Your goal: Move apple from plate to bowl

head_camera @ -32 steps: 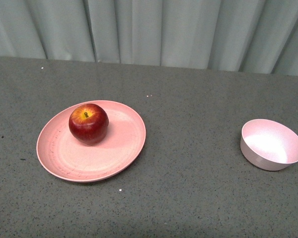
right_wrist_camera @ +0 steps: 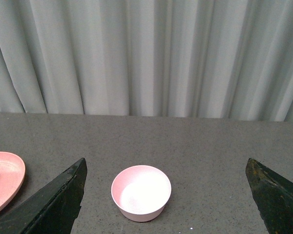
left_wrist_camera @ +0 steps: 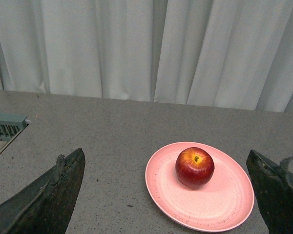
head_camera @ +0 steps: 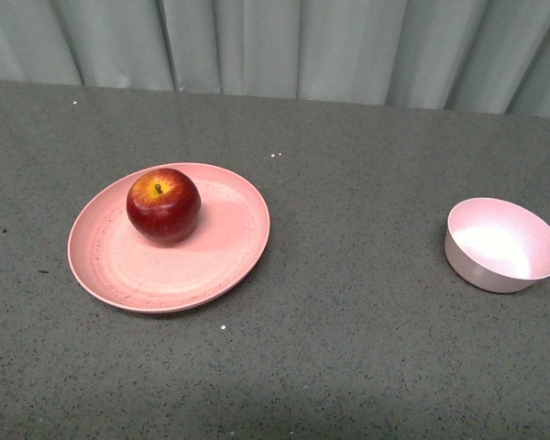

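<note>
At the left of the front view the apple (head_camera: 163, 205) sits stem-up on the plate (head_camera: 119, 275), toward the plate's far side, resting on the flat and clear of the rim. It looks firm and fairly heavy for its size. The glossy skin will probably be slippery, so the safest hold seems to be across its widest girth, on opposite flanks below the shoulder. A pinch high up near the stem could squeeze it out. Being round, it may roll on the shallow plate if it is nudged from one side only.

The left claw (left_wrist_camera: 165, 158) hangs above the surface (head_camera: 367, 348) facing the plate, its jaws spread wide with nothing in them. The apple is framed in the gap, well apart from either jaw.

Well to the right stands the bowl (head_camera: 477, 270), upright and empty. It is clearly wider than the fruit, so the drop will have some room. The right claw (right_wrist_camera: 165, 163) is likewise released and empty, looking toward the bowl.

The surface is dark grey, speckled and matte, and seems level, with a few white specks on it. A pale pleated curtain (head_camera: 302, 46) closes off the back. A greenish slatted fitting (left_wrist_camera: 7, 124) shows at the surface's edge in the left wrist view
</note>
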